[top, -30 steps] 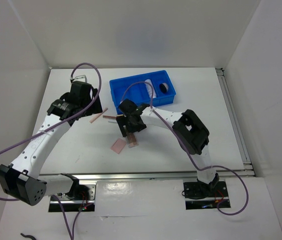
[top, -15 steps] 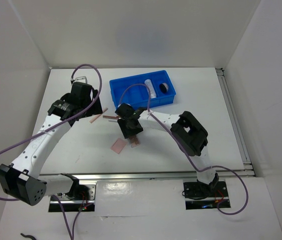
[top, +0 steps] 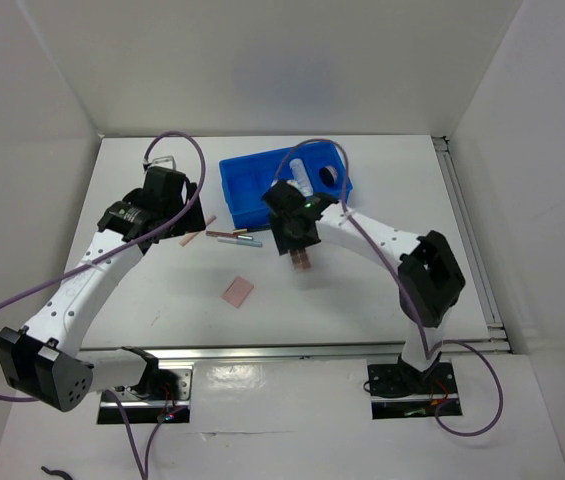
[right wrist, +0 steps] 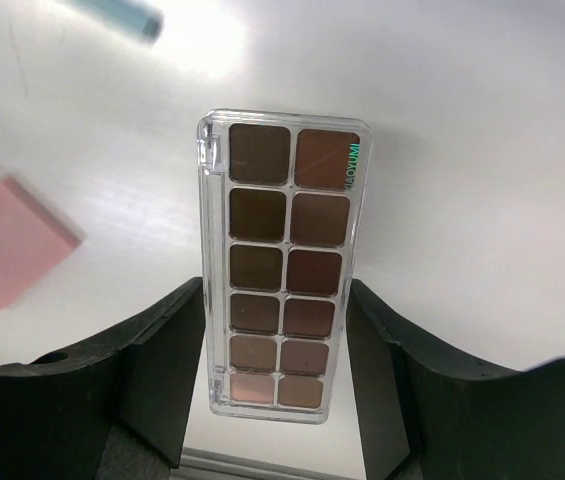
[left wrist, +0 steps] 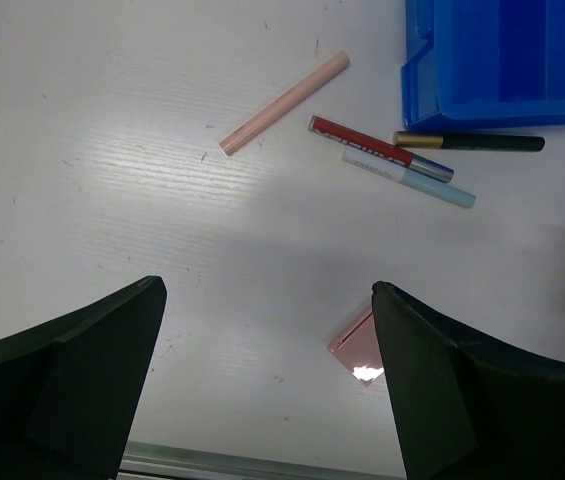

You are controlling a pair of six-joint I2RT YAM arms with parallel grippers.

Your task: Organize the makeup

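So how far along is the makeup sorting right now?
Done: the tube and round compact lie in the blue tray. In hand: the right gripper holds the brown palette. Left: the pink square and the pencils lie on the table; the left gripper is open and empty.

We see a palette of twelve brown pans shading from dark to tan, in a clear case with teal lettering. We also see a pink square, a peach stick, a red pencil, a pale blue pencil, a dark pencil with a gold end, and a bright blue tray.
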